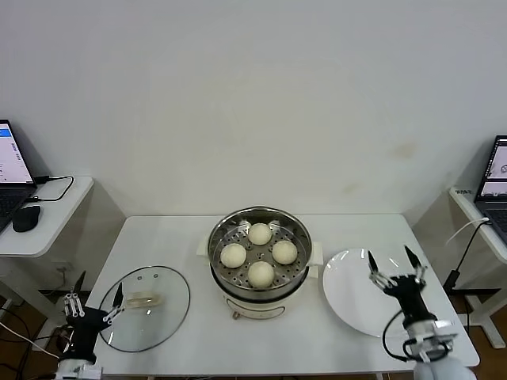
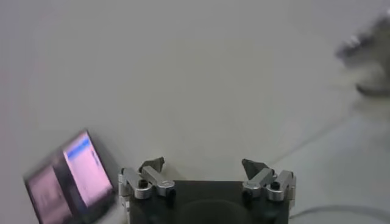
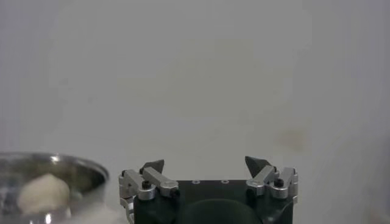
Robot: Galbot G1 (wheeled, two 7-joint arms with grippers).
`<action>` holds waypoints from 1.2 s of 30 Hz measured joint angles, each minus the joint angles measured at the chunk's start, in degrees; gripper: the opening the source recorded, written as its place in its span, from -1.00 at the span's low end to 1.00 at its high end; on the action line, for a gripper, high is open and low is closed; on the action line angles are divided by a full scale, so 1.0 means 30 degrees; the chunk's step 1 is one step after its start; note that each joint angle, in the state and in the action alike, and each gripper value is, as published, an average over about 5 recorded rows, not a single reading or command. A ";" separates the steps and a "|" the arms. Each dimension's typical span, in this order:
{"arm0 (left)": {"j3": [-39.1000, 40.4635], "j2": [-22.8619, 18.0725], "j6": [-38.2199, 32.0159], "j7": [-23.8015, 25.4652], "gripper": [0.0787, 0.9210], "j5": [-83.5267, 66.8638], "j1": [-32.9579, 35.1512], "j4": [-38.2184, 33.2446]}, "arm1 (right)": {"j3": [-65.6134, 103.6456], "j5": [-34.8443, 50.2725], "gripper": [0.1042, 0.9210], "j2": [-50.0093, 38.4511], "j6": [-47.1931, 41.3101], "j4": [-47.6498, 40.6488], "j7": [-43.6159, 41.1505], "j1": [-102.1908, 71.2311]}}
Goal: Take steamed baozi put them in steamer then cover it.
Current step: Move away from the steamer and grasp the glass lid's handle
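Loading done: four steamed baozi [image 1: 260,253] sit on the steamer [image 1: 259,286] tray, between both tools. Covering remains; the glass lid [image 1: 146,307] lies on the worktop [image 1: 198,336] just beside the left tool [image 1: 97,296], spread, empty. Right tool [image 1: 391,259] spread, empty, over the white plate [image 1: 348,297].

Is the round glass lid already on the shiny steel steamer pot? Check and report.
No: the round glass lid lies flat on the table left of the shiny steel steamer pot, whose four buns sit uncovered.

No text, label or number can be read anywhere. The laptop screens [image 1: 9,154] show only blurred marks.
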 measured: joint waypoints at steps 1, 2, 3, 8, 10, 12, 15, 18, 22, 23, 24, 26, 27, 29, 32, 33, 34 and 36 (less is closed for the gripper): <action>-0.0104 0.0136 -0.0176 -0.0129 0.77 0.0928 0.0166 0.0231 | 0.0192 -0.0091 0.76 0.0209 0.0122 -0.0043 0.0144 -0.0238; -0.0187 0.0269 -0.0342 -0.0242 0.77 0.1843 0.0329 0.0466 | 0.0366 -0.0169 0.76 0.0390 0.0230 -0.0095 0.0282 -0.0447; -0.0243 0.0397 -0.0496 -0.0335 0.77 0.2721 0.0473 0.0700 | 0.0525 -0.0245 0.76 0.0553 0.0326 -0.0150 0.0410 -0.0635; -0.0218 0.0854 -0.1059 -0.0588 0.77 0.6517 0.0713 0.1825 | 0.1128 -0.0559 0.76 0.1222 0.0666 -0.0448 0.0872 -0.1273; -0.0094 0.0969 -0.1172 -0.0634 0.77 0.7720 0.0630 0.2150 | 0.1276 -0.0665 0.76 0.1445 0.0770 -0.0570 0.1011 -0.1437; 0.0091 0.1080 -0.1239 -0.0641 0.77 0.8713 0.0469 0.2438 | 0.1392 -0.0770 0.76 0.1648 0.0858 -0.0685 0.1143 -0.1564; 0.0447 0.1264 -0.1284 -0.0615 0.77 0.9722 0.0090 0.2902 | 0.1540 -0.0909 0.76 0.1922 0.0942 -0.0801 0.1297 -0.1750; 0.0873 0.1477 -0.1276 -0.0533 0.77 1.0282 -0.0471 0.3393 | 0.1669 -0.1031 0.76 0.2150 0.0998 -0.0880 0.1397 -0.1926; 0.1471 0.1753 -0.1231 -0.0420 0.77 1.0776 -0.1433 0.4089 | 0.1805 -0.1208 0.76 0.2400 0.1063 -0.0998 0.1494 -0.2096; 0.1620 0.1818 -0.1214 -0.0391 0.77 1.0866 -0.1703 0.4275 | 0.1828 -0.1253 0.76 0.2458 0.1078 -0.1013 0.1506 -0.2140; 0.1769 0.1885 -0.1195 -0.0360 0.77 1.0935 -0.1986 0.4467 | 0.1848 -0.1298 0.76 0.2514 0.1095 -0.1026 0.1514 -0.2185; 0.2054 0.2016 -0.1148 -0.0304 0.77 1.1022 -0.2556 0.4849 | 0.1879 -0.1394 0.76 0.2619 0.1128 -0.1053 0.1528 -0.2269; 0.2197 0.2072 -0.1124 -0.0283 0.77 1.1050 -0.2843 0.5038 | 0.1889 -0.1444 0.76 0.2670 0.1145 -0.1069 0.1534 -0.2307; 0.2457 0.2145 -0.1090 -0.0264 0.77 1.1097 -0.3393 0.5405 | 0.1899 -0.1541 0.76 0.2769 0.1179 -0.1093 0.1547 -0.2373; 0.2797 0.2210 -0.1033 -0.0229 0.77 1.1129 -0.4154 0.5947 | 0.1885 -0.1682 0.76 0.2903 0.1228 -0.1143 0.1555 -0.2453; 0.2905 0.2245 -0.1011 -0.0203 0.77 1.1124 -0.4396 0.6129 | 0.1871 -0.1735 0.76 0.2942 0.1244 -0.1167 0.1555 -0.2471; 0.3015 0.2285 -0.0993 -0.0170 0.77 1.1113 -0.4626 0.6311 | 0.1852 -0.1787 0.76 0.2978 0.1258 -0.1191 0.1554 -0.2491; 0.3238 0.2346 -0.0965 -0.0109 0.77 1.1075 -0.5059 0.6678 | 0.1813 -0.1880 0.76 0.3038 0.1275 -0.1219 0.1549 -0.2533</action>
